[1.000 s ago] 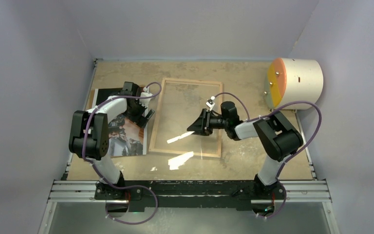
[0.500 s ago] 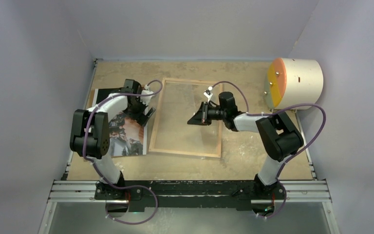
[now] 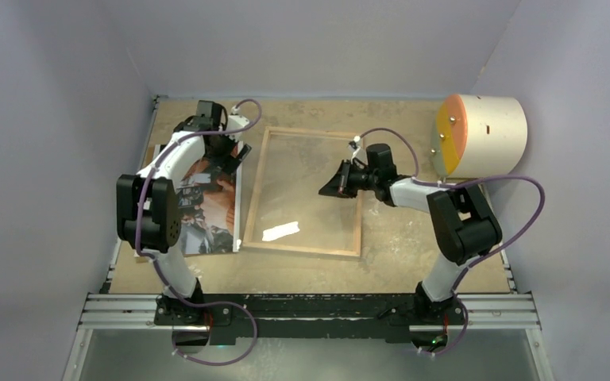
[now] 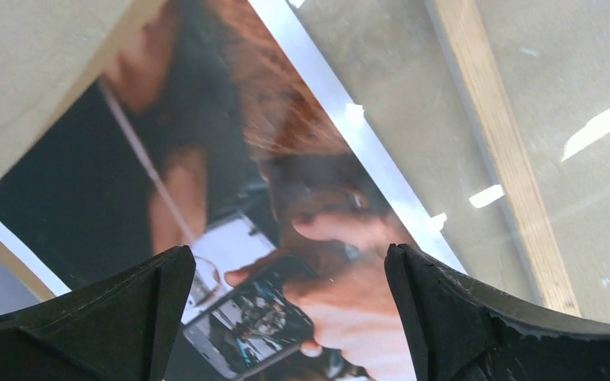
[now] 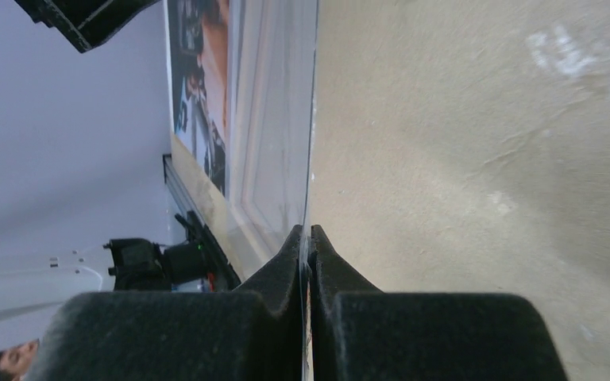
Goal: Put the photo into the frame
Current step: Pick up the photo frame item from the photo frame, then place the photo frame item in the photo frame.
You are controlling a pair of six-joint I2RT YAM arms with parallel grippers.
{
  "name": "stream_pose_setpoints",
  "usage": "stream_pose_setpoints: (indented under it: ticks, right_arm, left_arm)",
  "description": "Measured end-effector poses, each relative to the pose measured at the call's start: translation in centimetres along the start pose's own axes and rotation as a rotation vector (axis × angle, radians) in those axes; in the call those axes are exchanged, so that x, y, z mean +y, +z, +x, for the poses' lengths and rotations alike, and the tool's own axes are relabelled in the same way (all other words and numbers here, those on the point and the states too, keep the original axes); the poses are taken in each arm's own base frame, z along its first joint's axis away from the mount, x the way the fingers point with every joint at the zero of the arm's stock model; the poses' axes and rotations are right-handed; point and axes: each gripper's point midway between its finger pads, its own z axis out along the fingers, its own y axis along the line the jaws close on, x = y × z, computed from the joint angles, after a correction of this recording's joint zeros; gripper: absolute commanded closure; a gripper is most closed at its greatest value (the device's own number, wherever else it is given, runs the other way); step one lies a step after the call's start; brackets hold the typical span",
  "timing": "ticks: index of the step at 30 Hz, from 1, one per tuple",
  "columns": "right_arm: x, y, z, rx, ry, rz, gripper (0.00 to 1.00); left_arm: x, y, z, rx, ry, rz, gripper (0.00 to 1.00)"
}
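Pinching the clear pane (image 5: 274, 119) by its edge, the right gripper (image 3: 332, 186) is clamping its jaws over the frame (image 3: 302, 248) on the worktop (image 3: 413, 238), while the left gripper (image 4: 287, 258) is hovering, jaws wide apart, above the photo (image 3: 206, 214) lying just beside the frame.

Count of items. I have two arms, each ending in one two-fingered gripper: the left gripper (image 4: 286, 274) and the right gripper (image 5: 308, 234). On one table (image 3: 413, 254) I count one photo (image 3: 206, 210), one frame (image 3: 302, 248), one clear pane (image 3: 302, 175), one brown board (image 3: 146, 163) and one white drum with an orange face (image 3: 484, 131)
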Motion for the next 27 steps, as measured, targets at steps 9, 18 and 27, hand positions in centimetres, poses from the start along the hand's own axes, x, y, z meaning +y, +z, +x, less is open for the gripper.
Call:
stream_pose_setpoints:
  ticks: [9,18,27]
  right_arm:
    - [-2.0,-2.9,-3.4,-0.141,0.064,0.042,1.00]
    - [-2.6,-2.9,-3.9,-0.160,0.090,0.043,1.00]
    - [-3.0,-2.6,-4.1,-0.166,0.114,0.038,1.00]
  left_arm:
    - [0.5,3.8,1.0,0.063,-0.037,0.026,0.09]
    - [-0.3,5.0,1.1,0.054,-0.046,0.054,0.09]
    - [-1.5,5.9,0.4,0.031,-0.029,0.068,0.09]
